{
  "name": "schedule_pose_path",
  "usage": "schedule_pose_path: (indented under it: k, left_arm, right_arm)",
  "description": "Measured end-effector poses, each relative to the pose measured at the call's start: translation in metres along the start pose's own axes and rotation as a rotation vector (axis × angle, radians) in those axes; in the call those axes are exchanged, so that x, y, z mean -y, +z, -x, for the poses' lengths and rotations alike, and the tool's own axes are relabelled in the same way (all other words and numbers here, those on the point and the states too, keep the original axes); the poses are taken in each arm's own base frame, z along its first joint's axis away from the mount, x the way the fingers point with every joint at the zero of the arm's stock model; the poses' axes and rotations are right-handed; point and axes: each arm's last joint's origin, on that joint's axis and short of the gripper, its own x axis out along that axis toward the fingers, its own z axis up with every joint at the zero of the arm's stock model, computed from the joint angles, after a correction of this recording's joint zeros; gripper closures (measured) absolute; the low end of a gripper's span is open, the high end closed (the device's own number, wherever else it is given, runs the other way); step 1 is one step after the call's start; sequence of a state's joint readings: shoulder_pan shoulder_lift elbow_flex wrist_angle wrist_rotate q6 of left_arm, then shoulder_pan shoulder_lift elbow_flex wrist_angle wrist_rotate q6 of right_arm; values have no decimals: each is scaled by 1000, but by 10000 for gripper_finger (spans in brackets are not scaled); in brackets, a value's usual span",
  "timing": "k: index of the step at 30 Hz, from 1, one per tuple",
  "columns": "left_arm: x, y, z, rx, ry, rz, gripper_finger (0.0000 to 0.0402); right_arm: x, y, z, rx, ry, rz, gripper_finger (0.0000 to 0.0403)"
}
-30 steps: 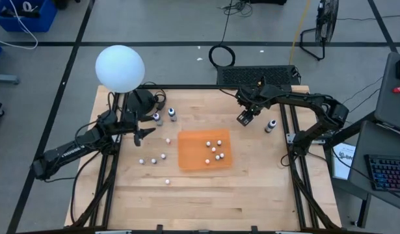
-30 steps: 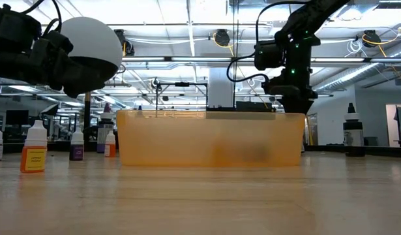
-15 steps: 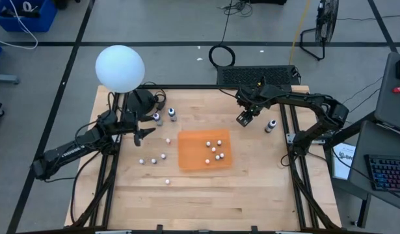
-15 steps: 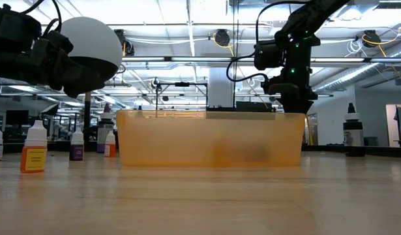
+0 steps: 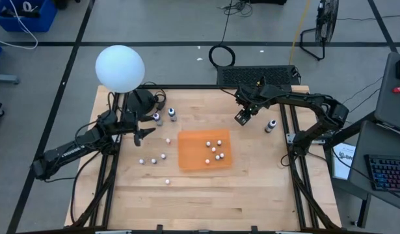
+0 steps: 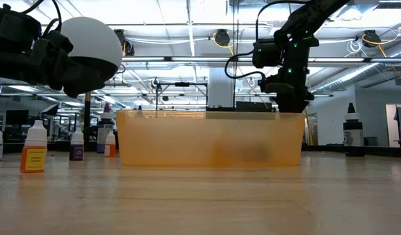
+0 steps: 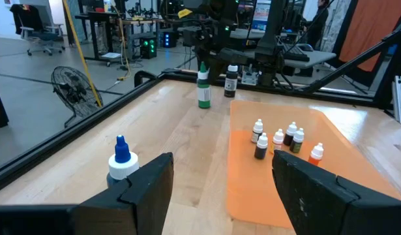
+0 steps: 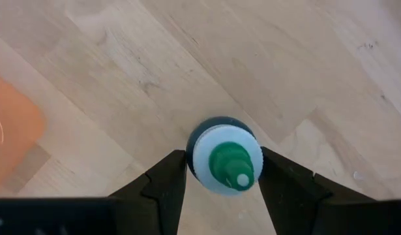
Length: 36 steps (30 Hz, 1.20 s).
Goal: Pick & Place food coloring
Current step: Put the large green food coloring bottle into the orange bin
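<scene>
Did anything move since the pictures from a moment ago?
Only a little. The right end effector, part open over a green-tipped bottle, drew slightly back toward the far edge of the table and rose a bit; in the low view it sits higher behind the orange tray. The left end effector stayed open where it was. The small bottles in the tray and on the wood did not move.

white globe (image 5: 120, 67) at the table's (image 5: 252, 188) far left corner; floor fan (image 5: 320, 27) beyond.
</scene>
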<state>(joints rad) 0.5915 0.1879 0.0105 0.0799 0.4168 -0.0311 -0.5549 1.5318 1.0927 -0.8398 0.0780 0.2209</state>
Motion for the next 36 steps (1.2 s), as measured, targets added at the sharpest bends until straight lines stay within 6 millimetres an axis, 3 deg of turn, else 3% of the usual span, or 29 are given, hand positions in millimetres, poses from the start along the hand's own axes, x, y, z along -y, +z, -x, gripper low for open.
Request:
schedule_pose_path:
  k: [7,18,29,36]
  left_arm:
    - [0,0,0,0,0,0,144]
    - [0,0,0,0,0,0,144]
    - [0,0,0,0,0,0,144]
    - [0,0,0,0,0,0,144]
  right_arm:
    - [-1,0,0,-11,41,0,228]
    - [-1,-1,0,-17,46,0,188]
    - [0,1,0,7,1,17,194]
    - [-2,3,-19,-57,-11,36,198]
